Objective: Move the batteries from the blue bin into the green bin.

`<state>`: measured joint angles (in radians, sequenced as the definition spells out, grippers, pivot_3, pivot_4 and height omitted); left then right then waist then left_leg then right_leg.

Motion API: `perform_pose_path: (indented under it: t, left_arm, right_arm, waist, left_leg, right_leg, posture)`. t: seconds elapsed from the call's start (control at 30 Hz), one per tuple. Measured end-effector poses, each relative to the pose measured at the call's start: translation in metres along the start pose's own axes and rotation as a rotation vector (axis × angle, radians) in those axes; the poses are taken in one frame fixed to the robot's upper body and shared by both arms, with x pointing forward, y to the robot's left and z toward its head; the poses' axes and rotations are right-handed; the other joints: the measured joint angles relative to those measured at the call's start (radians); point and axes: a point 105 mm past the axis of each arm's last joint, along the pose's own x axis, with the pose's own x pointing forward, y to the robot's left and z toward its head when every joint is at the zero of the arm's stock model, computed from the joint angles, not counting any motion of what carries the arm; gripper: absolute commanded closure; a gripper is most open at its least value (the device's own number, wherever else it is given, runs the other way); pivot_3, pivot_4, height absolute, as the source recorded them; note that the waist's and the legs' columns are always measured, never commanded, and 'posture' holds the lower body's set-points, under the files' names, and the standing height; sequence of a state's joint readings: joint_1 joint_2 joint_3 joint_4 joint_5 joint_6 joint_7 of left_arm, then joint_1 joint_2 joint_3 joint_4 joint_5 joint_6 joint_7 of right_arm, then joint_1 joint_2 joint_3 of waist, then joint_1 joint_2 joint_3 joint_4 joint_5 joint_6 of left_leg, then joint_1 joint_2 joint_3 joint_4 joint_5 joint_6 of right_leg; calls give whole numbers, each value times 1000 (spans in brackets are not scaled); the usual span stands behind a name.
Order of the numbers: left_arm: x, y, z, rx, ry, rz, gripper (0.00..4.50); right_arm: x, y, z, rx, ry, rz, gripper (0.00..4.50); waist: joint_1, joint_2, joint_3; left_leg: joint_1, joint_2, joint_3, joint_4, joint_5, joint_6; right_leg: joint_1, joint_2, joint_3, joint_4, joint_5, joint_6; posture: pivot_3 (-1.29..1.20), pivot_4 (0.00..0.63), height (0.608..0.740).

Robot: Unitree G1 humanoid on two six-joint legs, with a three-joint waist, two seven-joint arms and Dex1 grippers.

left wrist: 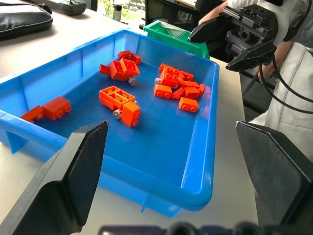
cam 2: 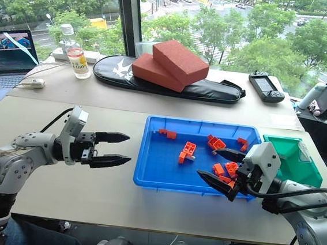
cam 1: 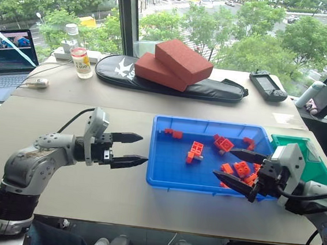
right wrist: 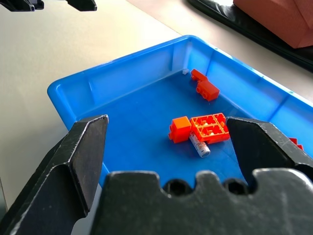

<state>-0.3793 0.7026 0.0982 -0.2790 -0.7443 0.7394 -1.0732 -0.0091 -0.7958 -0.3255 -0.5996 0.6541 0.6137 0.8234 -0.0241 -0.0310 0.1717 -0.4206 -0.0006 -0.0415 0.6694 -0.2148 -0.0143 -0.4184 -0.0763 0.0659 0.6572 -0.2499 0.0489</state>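
The blue bin [cam 1: 192, 186] sits on the table right of centre, holding several orange-red toy bricks [cam 1: 240, 169]. One small silvery battery [right wrist: 199, 145] lies against a brick pair near the bin's middle, and another battery [left wrist: 132, 81] pokes out beside a brick cluster. The green bin [cam 1: 320, 169] stands against the blue bin's right end. My left gripper [cam 1: 143, 148] is open and level over bare table just left of the blue bin. My right gripper [cam 1: 222, 163] is open over the bin's right front part, above the bricks, holding nothing.
At the back lie two red foam blocks [cam 1: 175, 63] on a black bag [cam 1: 213, 91], a drink bottle [cam 1: 81, 61], a laptop [cam 1: 7, 55], a mouse [cam 1: 38, 83] and a handheld console [cam 1: 267, 85]. Bare table stretches left of the blue bin.
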Motion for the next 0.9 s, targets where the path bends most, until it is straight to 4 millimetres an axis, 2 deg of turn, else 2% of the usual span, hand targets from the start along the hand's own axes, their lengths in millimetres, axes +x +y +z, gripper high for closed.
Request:
perform_pose_path:
  t: [0.2, 0.27, 0.43, 0.53, 0.67, 0.8, 0.9]
  left_arm:
    - [1, -2, 4, -3, -8, -23, 0]
    - [2, -2, 5, 0, -13, -29, 0]
    - [2, -4, 4, -5, -9, -52, 0]
    - [1, -4, 4, -6, -2, -60, 0]
    - [1, -3, 6, 0, -2, -61, 0]
    - [2, -2, 5, -2, -1, -61, 0]
    - [2, -2, 5, -2, -2, -59, 0]
  right_arm:
    - [-3, 0, -7, 10, 33, -13, 39]
    - [-5, -7, -8, -10, 66, -48, 39]
    - [-22, -53, -21, -35, 227, -265, 39]
    - [-28, -70, -24, 8, 294, -347, 39]
    - [-22, -72, -31, 53, 363, -357, 39]
    - [-9, -69, -50, 132, 439, -346, 39]
    - [-8, -70, -63, 154, 506, -361, 39]
  waist:
    - [3, 0, 0]
    - [2, 0, 0]
    - [2, 0, 0]
    - [-1, 0, 0]
    - [-3, 0, 0]
    - [-6, 0, 0]
    - [-5, 0, 0]
  left_leg:
    - [0, 0, 0, 0, 0, 0]
    - [0, 0, 1, 0, 0, 0]
    - [0, 0, 2, 0, 0, 0]
    - [0, 0, 2, 0, 0, 0]
    - [0, 0, 2, 0, 0, 0]
    - [-1, 0, 2, 0, 0, 0]
    - [-1, 0, 2, 0, 0, 0]
  right_leg:
    - [0, 0, 0, 0, 0, 0]
    - [0, 0, 1, 0, 0, 0]
    - [0, 0, 1, 0, 0, 0]
    - [-1, 0, 2, 0, 0, 0]
    - [-1, 0, 2, 0, 0, 0]
    - [-1, 0, 2, 0, 0, 0]
    - [-2, 0, 2, -1, 0, 0]
  posture:
    - [0, 150, 740]
    - [0, 150, 740]
    - [0, 150, 740]
    - [0, 150, 740]
    - [0, 150, 740]
    - [0, 150, 740]
    - [0, 150, 740]
